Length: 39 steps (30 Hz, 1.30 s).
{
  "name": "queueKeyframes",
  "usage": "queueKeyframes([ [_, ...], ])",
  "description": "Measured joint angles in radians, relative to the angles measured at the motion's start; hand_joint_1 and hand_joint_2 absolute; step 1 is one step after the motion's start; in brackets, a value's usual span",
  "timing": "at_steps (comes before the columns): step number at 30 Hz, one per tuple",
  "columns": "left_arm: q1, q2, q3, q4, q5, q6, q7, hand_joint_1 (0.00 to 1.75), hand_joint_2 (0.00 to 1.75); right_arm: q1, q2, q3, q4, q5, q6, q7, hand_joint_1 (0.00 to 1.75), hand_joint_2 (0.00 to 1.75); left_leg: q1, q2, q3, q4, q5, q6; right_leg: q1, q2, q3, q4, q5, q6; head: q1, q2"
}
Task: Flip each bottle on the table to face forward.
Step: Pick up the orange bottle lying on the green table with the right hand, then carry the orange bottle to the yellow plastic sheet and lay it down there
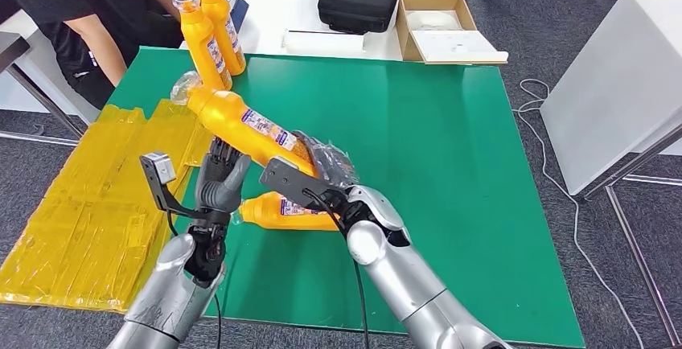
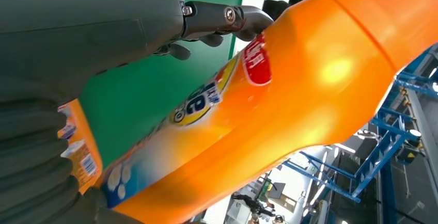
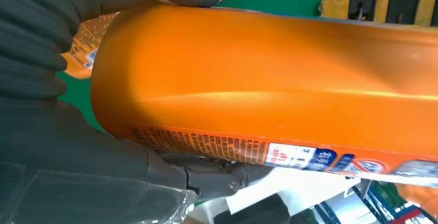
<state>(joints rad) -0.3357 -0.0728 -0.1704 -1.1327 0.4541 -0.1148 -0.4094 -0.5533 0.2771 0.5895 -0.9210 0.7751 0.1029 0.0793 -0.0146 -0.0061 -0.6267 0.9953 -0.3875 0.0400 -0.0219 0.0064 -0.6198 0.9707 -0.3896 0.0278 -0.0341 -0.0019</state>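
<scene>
My right robot hand [image 1: 334,174] grips the lifted orange bottle [image 1: 241,124] at its base (tilted, cap up-left); my left robot hand [image 1: 219,182], fingers apart, rests against its side.

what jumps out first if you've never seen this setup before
A big orange bottle held tilted above the green table draws the eye: the right hand grips its base end, and the left hand is up against its middle. Another orange bottle lies on its side beneath it, and two more stand upright at the table's far left corner, near a person.
</scene>
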Motion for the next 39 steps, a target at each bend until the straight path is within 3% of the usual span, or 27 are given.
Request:
queueKeyframes([
  [13, 0.114, 0.076, -0.007, -0.146, 0.096, 0.047, 0.001, 0.00, 1.75, 0.039, 0.025, 0.181, 0.071, -0.019, -0.006, -0.028, 1.75, 1.75, 0.000, 0.000, -0.001, 0.000, 0.000, 0.000, 0.002, 0.000, -0.006, 0.000, 0.000, 0.000, 0.000, 0.000],
  [28, 0.170, 0.098, 0.059, -0.210, 0.130, 0.027, 0.017, 0.00, 1.75, 0.061, 0.050, 0.295, 0.112, -0.014, -0.013, -0.017, 1.75, 1.75, -0.001, 0.002, -0.002, 0.000, 0.000, 0.000, 0.002, 0.001, -0.007, 0.000, 0.000, 0.000, 0.000, 0.000],
  [29, 0.175, 0.098, 0.070, -0.216, 0.131, 0.024, 0.021, 0.18, 1.75, 0.062, 0.052, 0.306, 0.115, -0.011, -0.015, -0.014, 1.75, 1.75, -0.002, 0.002, -0.002, 0.000, -0.001, -0.001, 0.002, 0.002, -0.008, 0.000, 0.000, 0.000, 0.000, 0.000],
  [32, 0.188, 0.097, 0.093, -0.227, 0.125, -0.001, 0.034, 1.47, 1.75, 0.064, 0.053, 0.329, 0.117, -0.006, -0.026, -0.003, 1.75, 1.75, -0.002, 0.002, -0.002, 0.000, -0.001, -0.001, 0.002, 0.002, -0.009, -0.001, 0.000, 0.000, 0.000, 0.000],
  [33, 0.191, 0.096, 0.099, -0.229, 0.122, -0.015, 0.038, 1.73, 1.75, 0.065, 0.053, 0.334, 0.117, -0.006, -0.029, 0.001, 1.75, 1.75, -0.002, 0.002, -0.002, 0.000, -0.001, -0.001, 0.002, 0.002, -0.009, -0.001, 0.000, 0.000, 0.000, 0.000],
  [39, 0.195, 0.074, 0.115, -0.230, 0.099, -0.072, 0.055, 1.75, 1.75, 0.076, 0.051, 0.339, 0.117, -0.004, -0.041, 0.014, 1.75, 1.75, -0.002, 0.002, -0.002, 0.000, -0.001, -0.001, 0.002, 0.002, -0.010, -0.001, 0.000, 0.000, 0.000, 0.000],
])
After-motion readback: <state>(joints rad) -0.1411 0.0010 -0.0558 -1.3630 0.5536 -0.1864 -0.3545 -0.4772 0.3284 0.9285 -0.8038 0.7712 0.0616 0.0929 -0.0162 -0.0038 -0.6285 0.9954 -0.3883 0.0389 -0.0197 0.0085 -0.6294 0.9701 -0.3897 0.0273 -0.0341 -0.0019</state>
